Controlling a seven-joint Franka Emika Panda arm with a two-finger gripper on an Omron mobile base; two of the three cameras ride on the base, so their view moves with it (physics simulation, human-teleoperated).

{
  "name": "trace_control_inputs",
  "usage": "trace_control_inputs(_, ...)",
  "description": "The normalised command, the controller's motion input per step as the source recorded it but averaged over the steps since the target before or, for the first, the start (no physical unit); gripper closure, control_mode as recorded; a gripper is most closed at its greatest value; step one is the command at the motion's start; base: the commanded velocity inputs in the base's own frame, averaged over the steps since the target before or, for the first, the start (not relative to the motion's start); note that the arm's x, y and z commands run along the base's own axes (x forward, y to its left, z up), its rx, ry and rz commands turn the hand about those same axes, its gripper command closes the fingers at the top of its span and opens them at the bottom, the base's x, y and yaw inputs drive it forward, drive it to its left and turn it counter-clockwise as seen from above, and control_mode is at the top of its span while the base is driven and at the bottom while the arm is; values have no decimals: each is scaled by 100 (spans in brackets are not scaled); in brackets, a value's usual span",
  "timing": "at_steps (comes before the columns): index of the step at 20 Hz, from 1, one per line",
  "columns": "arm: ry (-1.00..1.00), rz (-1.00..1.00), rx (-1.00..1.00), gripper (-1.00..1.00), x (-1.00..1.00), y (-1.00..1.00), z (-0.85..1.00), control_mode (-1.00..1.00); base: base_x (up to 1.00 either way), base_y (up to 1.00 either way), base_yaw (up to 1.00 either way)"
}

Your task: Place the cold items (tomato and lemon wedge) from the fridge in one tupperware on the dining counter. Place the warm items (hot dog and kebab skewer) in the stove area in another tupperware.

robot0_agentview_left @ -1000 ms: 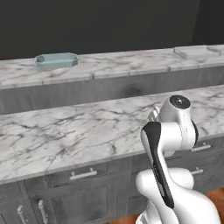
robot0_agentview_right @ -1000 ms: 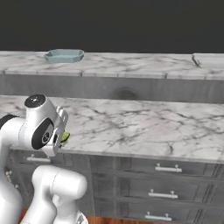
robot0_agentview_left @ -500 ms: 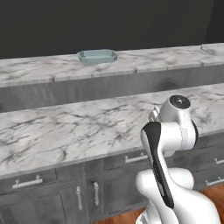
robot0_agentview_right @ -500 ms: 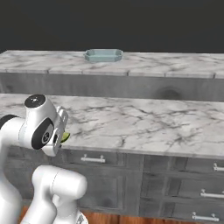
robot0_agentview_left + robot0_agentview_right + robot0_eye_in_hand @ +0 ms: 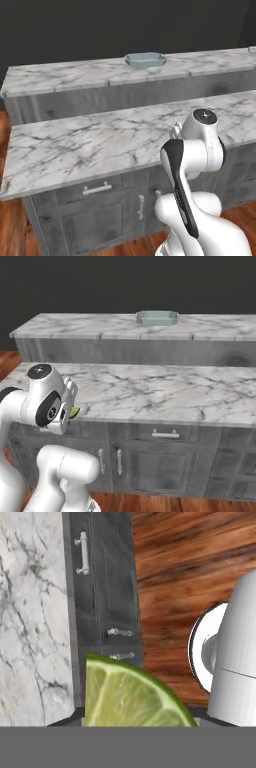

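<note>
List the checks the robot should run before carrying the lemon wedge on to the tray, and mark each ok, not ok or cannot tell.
1. Lemon wedge in the gripper: ok, it sits right at the fingers.
2. Tray on the far counter: ok.
3. Tray has room: cannot tell, its inside is barely visible.
4. Near counter between robot and tray: not ok, it blocks a direct path.
5. Tray within reach: cannot tell.

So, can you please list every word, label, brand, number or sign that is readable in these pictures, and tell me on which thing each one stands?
None: no readable text appears in any view.
The pale blue-green tray on the far counter is plain.
The lemon wedge in the tool carries no sticker.
The drawer fronts and the robot's white shells show no lettering.
</note>
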Motion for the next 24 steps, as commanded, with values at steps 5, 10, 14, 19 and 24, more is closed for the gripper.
trace_control_inputs(5, 0, 0, 0, 100, 0, 0, 0, 100, -54, 100, -14)
trace_control_inputs(10, 0, 0, 0, 100, 0, 0, 0, 100, -58, 100, -12)
trace_control_inputs(14, 0, 0, 0, 100, 0, 0, 0, 100, -56, 100, -14)
trace_control_inputs(19, 0, 0, 0, 100, 0, 0, 0, 100, -18, 100, -22)
trace_control_inputs(24, 0, 0, 0, 100, 0, 0, 0, 100, 8, 100, -40)
